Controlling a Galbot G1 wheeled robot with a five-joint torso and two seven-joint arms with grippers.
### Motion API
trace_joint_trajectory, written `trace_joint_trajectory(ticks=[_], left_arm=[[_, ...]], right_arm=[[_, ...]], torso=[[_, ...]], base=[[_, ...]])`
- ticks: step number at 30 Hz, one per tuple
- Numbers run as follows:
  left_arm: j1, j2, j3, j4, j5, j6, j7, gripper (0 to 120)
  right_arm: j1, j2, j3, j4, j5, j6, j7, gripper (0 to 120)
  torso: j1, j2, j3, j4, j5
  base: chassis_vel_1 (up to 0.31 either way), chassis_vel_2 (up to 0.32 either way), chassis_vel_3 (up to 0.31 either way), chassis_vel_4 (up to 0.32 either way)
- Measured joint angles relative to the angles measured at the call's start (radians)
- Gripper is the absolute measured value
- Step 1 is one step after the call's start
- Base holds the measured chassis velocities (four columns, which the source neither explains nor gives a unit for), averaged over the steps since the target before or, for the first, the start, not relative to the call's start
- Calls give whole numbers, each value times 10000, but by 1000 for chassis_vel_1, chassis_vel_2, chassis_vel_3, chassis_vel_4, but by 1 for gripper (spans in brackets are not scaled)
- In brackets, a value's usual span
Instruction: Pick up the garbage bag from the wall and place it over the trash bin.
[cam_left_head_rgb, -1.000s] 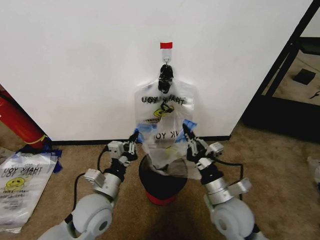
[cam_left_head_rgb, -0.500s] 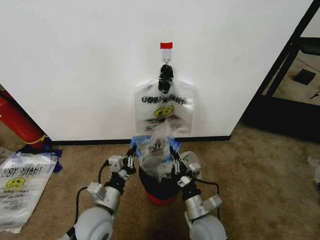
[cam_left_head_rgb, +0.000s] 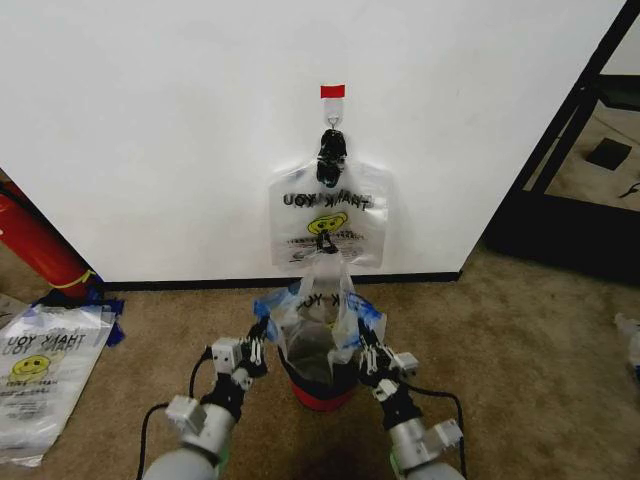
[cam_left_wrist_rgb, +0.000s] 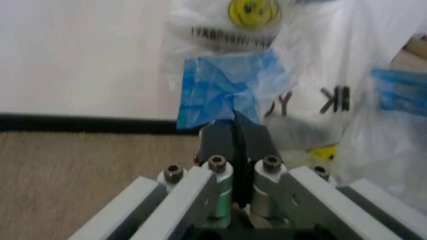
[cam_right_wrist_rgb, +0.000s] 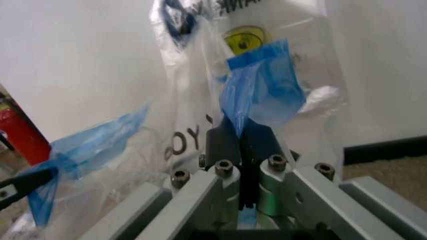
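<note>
White wall (cam_left_head_rgb: 150, 130) rises behind the trash bin (cam_left_head_rgb: 318, 385), which stands on brown carpet (cam_left_head_rgb: 520, 340). Over the bin hangs the garbage bag (cam_left_head_rgb: 315, 325), stretched open between two grippers. The left gripper (cam_left_head_rgb: 262, 330) pinches the bag's blue edge, jaws pressed together on the plastic; the right gripper (cam_left_head_rgb: 362, 335) does likewise on the bin's opposite side. Above the bin, more bags (cam_left_head_rgb: 328, 215) hang from a black hook clip (cam_left_head_rgb: 331, 155) under red tape (cam_left_head_rgb: 332, 91).
</note>
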Motion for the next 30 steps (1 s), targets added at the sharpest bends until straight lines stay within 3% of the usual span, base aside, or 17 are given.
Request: trace_joint_trajectory(ticks=[9, 30], left_arm=[[347, 87, -458, -152, 5, 621, -318, 0], [244, 259, 196, 290, 29, 1508, -746, 0]], right_arm=[[-809, -174, 290, 470, -238, -321, 889, 0], [-1256, -79, 413, 230, -869, -1174, 2359, 0]], torso=[[0, 0, 0, -2, 0], [1, 0, 1, -2, 1]], base=[[0, 0, 0, 0], [0, 0, 0, 0]])
